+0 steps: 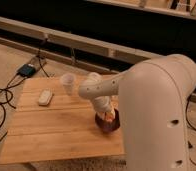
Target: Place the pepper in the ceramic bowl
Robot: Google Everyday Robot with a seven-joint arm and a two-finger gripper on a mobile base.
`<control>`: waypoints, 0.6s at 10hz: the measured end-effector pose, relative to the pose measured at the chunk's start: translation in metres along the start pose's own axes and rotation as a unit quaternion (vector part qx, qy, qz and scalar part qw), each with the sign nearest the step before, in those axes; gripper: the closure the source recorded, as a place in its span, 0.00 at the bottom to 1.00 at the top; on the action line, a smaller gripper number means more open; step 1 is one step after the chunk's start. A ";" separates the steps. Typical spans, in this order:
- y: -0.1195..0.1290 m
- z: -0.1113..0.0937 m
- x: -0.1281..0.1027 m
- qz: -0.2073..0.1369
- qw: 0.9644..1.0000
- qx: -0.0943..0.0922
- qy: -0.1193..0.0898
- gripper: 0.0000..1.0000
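The dark maroon ceramic bowl [103,125] stands on the right part of the wooden table [56,131]. My gripper [106,109] reaches down at a slant into it from the white arm, which covers much of the bowl. A patch of orange-red, the pepper [109,117], shows just under the gripper, inside the bowl's rim. Whether the pepper rests on the bowl's bottom or is still held is hidden by the wrist.
A white rectangular remote [45,97] lies at the table's left. A translucent white cup [67,82] stands at the back, left of the arm. Black cables [1,99] and a small box [27,70] lie on the floor to the left. The arm's large white body fills the right side.
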 end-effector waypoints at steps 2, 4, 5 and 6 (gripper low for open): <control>0.005 0.001 0.001 0.006 1.000 -0.003 0.004 0.48; 0.008 0.002 0.003 0.011 1.000 -0.007 0.010 0.31; 0.008 0.002 0.003 0.012 1.000 -0.009 0.011 0.26; 0.009 0.002 0.003 0.014 1.000 -0.011 0.013 0.26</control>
